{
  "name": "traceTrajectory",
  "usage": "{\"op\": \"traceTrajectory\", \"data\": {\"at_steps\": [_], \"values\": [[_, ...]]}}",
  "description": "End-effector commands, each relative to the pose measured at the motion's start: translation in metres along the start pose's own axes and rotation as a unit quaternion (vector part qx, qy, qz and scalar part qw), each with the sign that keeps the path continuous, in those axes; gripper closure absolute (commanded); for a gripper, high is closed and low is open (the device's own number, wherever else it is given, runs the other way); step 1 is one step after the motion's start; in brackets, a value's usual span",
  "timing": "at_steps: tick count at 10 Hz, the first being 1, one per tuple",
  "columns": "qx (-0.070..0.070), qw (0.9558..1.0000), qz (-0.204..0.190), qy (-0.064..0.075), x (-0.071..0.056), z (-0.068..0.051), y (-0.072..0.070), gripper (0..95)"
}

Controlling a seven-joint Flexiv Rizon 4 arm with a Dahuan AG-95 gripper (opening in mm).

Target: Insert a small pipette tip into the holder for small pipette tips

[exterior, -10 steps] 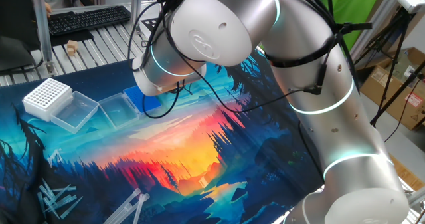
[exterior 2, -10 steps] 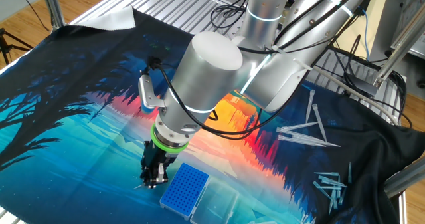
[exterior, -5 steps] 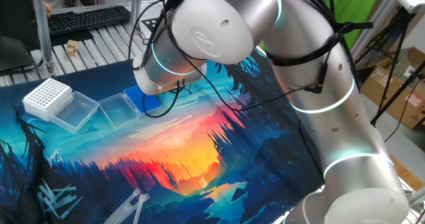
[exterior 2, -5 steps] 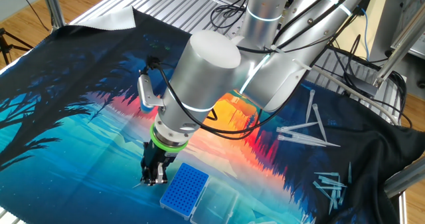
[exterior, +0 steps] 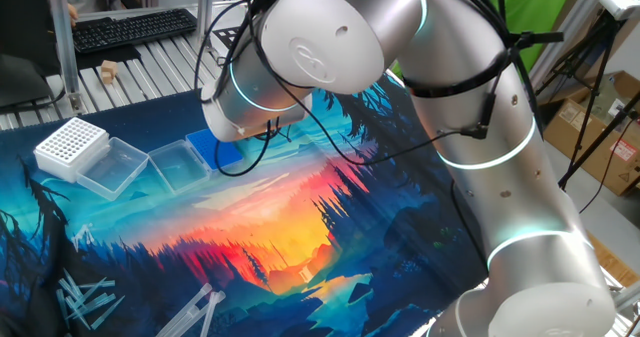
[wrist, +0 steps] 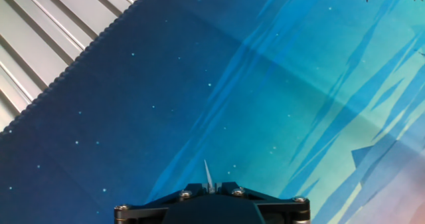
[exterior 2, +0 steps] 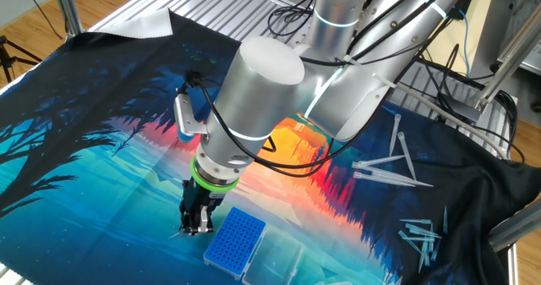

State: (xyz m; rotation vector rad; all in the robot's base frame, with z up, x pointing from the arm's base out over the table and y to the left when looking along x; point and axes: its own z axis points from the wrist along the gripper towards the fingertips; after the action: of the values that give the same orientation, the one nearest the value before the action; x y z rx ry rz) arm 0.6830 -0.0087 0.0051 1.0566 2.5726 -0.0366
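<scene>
Pinching a small pipette tip (wrist: 207, 174) between nearly closed fingers of the gripper (exterior 2: 197, 227), the pale cone poking out past the fingertips in the hand view. Hovering low over the printed mat (exterior 2: 101, 175), just beside the blue holder (exterior 2: 233, 238), not yet over its grid of holes. Hiding the gripper behind the arm's silver body (exterior: 300, 57) in one fixed view, with most of the blue holder showing. Lying well apart: a white rack (exterior: 70, 145) and loose long tips (exterior 2: 385, 168).
</scene>
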Motion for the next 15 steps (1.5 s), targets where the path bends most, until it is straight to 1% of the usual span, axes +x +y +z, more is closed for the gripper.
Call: {"op": "traceTrajectory", "data": {"at_steps": [1,3,5,7,10,13,15], "values": [[0.0,1.0,-0.001,0.004,0.0,-0.001,0.0,95.0],[0.0,0.9999,-0.001,0.011,-0.002,-0.006,0.001,95.0],[-0.003,0.9997,0.002,0.023,-0.003,-0.012,0.003,95.0],[-0.004,0.9995,0.006,0.032,-0.004,-0.016,0.004,95.0],[-0.005,0.9993,0.011,0.037,0.001,-0.024,0.007,95.0],[-0.01,0.9986,0.016,0.049,0.008,-0.031,0.007,95.0],[-0.009,0.9983,0.019,0.054,0.014,-0.036,0.008,95.0]]}}
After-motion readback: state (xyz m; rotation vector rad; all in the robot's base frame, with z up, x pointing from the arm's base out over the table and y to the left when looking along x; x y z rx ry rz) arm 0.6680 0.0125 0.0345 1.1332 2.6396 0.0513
